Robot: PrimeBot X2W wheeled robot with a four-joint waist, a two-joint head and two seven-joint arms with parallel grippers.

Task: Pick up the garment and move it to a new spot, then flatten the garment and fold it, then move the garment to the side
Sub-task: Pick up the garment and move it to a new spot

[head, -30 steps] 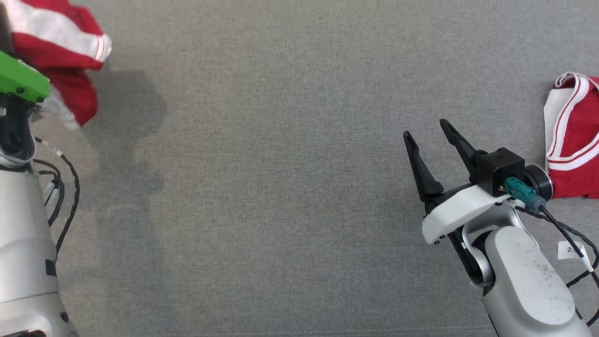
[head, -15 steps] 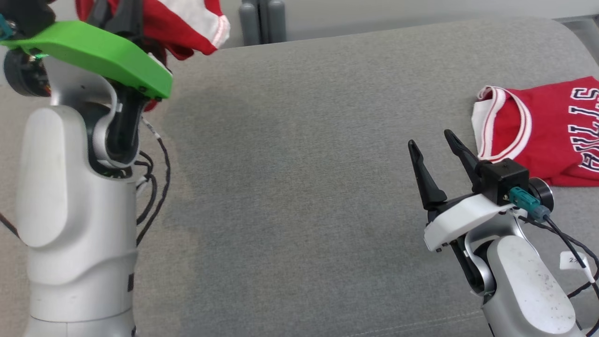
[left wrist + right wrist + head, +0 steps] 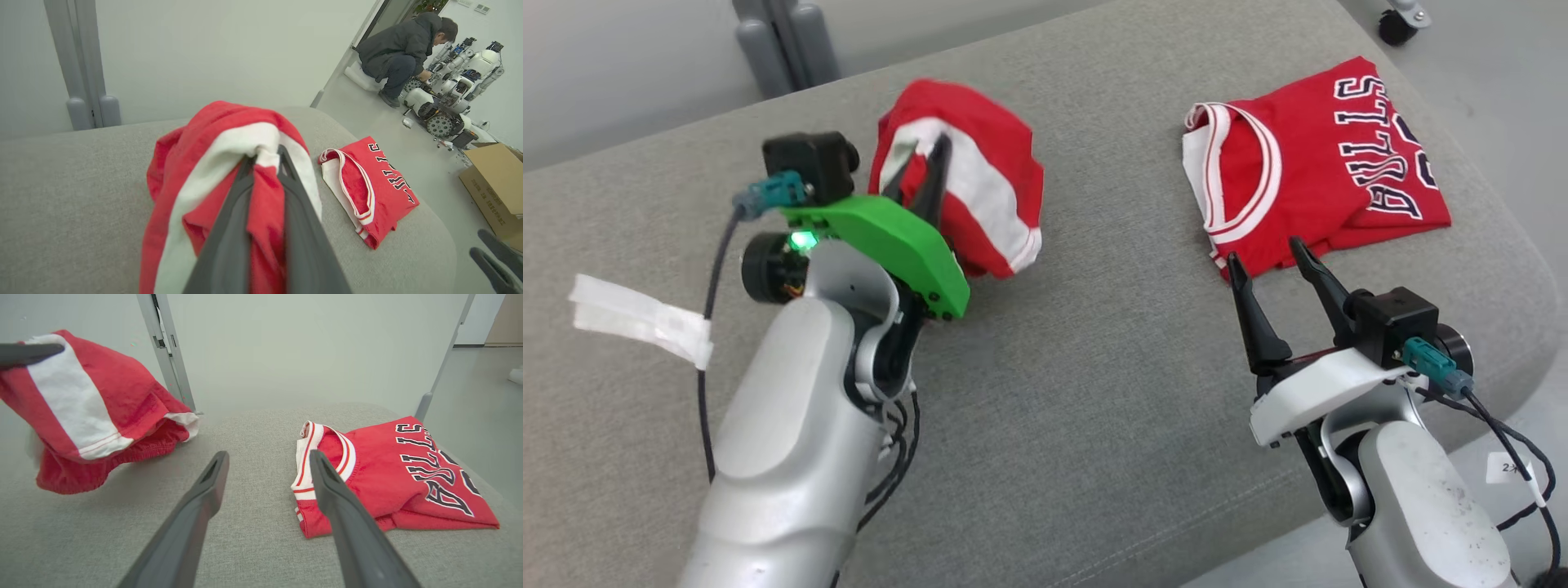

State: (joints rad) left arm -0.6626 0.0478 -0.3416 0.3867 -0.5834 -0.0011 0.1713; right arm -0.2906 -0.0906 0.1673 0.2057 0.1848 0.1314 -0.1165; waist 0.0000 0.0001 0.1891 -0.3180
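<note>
One strip of white tape [image 3: 637, 322] lies at the left of the grey cushion [image 3: 1054, 392]. The left pincer [image 3: 929, 167] is clamped on the red-and-white garment [image 3: 1001, 192], which is bunched and raised over the cushion's rear middle. The garment is judged light, limp and not slippery, and best taken at a hem or band. A folded jersey [image 3: 1331, 155] lies to the right. The right pincer [image 3: 1278, 253] stands apart and empty. Count: two garments, two pincers.

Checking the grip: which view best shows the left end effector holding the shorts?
Left wrist view: the left end effector pinches the red-and-white shorts close up. Head view shows it smaller; right wrist view, one fingertip.
</note>
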